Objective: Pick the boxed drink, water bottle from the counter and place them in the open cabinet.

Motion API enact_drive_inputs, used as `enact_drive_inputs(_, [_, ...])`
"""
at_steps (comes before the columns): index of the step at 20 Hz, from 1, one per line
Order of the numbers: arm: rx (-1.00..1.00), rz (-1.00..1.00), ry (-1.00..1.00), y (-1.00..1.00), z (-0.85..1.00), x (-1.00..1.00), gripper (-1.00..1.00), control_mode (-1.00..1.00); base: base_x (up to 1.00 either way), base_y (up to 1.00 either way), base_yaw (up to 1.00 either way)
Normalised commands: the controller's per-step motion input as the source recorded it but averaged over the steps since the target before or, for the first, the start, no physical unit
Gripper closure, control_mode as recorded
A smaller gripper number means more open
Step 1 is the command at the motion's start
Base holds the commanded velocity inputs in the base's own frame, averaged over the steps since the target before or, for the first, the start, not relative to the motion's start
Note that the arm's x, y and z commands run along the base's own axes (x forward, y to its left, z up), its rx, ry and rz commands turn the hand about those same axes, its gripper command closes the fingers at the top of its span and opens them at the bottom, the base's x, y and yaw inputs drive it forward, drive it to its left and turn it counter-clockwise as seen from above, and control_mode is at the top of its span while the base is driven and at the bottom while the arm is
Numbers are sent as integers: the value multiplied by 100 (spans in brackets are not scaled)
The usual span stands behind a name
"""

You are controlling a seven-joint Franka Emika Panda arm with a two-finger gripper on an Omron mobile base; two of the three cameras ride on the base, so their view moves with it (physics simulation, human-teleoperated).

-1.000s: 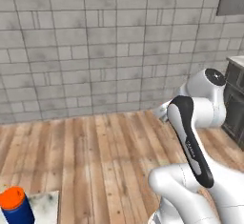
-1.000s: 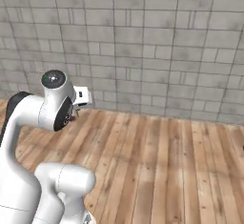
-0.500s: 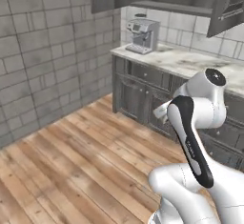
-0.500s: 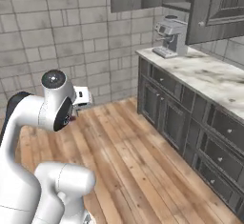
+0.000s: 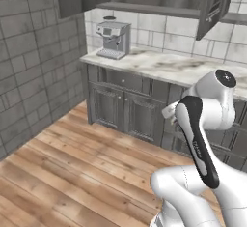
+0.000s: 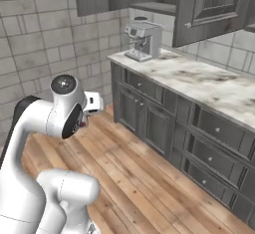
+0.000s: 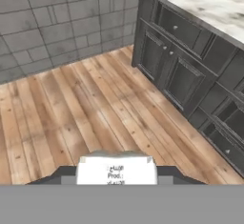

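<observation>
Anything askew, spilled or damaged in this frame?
Nothing stands out. The coffee machine stands upright on the counter, the base cabinet doors and drawers are shut, and the wood floor looks clean. The boxed drink sits between the jaws.

Our arm (image 5: 202, 139) is glossy white with rounded links, a black band along one segment and dark round joint caps (image 6: 62, 83).
</observation>
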Motion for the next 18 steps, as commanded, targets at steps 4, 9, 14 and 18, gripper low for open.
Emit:
enact_drive_inputs(4, [0,0,0,0,0,0,100,100,82,34,-16])
enact_drive_inputs(9, [0,0,0,0,0,0,100,100,82,34,-17])
enact_drive_inputs(14, [0,0,0,0,0,0,100,100,80,37,-25])
enact_drive_inputs(18, [0,0,0,0,0,0,100,100,76,39,-30])
